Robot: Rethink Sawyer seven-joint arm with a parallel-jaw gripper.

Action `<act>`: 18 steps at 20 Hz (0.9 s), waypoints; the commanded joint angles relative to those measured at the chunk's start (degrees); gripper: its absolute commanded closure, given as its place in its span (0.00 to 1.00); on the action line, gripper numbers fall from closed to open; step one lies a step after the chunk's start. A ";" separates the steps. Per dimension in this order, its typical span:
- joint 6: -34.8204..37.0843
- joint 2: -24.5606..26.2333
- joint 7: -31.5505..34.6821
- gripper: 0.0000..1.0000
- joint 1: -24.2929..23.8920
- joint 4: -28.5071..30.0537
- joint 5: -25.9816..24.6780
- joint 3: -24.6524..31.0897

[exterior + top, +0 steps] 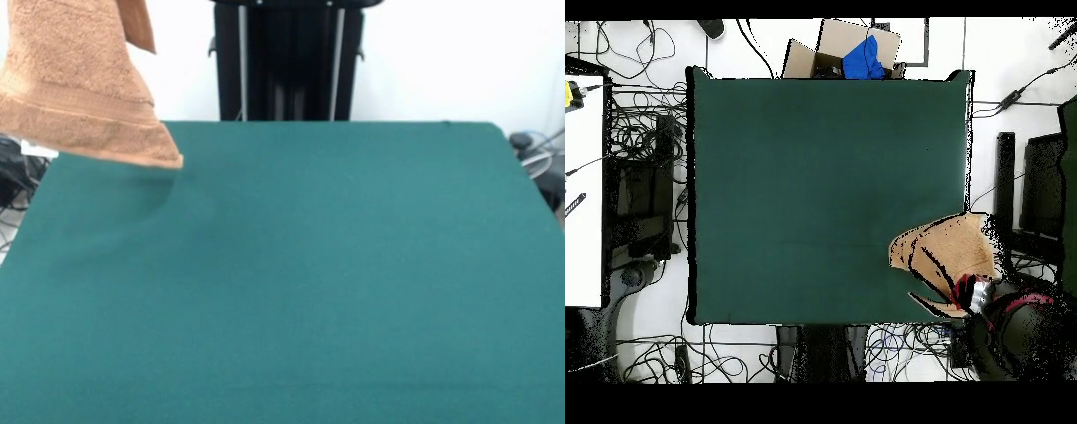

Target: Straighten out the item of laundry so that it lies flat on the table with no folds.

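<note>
The orange-brown towel point(75, 84) hangs in the air, draped and folded, a woven band running just above its lower edge — in the front view it sits toward ten o'clock of the green tabletop point(300, 283), over that corner's edge. Overhead it shows at about four o'clock, bunched under the red-and-black arm point(1010, 310). The pincer point(978, 293) is clenched on the towel.

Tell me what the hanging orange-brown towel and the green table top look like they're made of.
The orange-brown towel looks like terry cloth: nubby looped pile, with a flatter woven band near its lower edge. The dark green table top seems covered in matte, felt-like fabric, even and without shine; what lies beneath cannot be told.
</note>
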 commanded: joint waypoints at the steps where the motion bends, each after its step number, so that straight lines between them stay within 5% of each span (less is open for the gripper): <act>1: 5.34 -1.39 -11.64 1.00 -0.01 0.55 1.87 -0.54; 18: 7.18 7.09 -3.59 1.00 3.79 -9.46 -0.99 3.09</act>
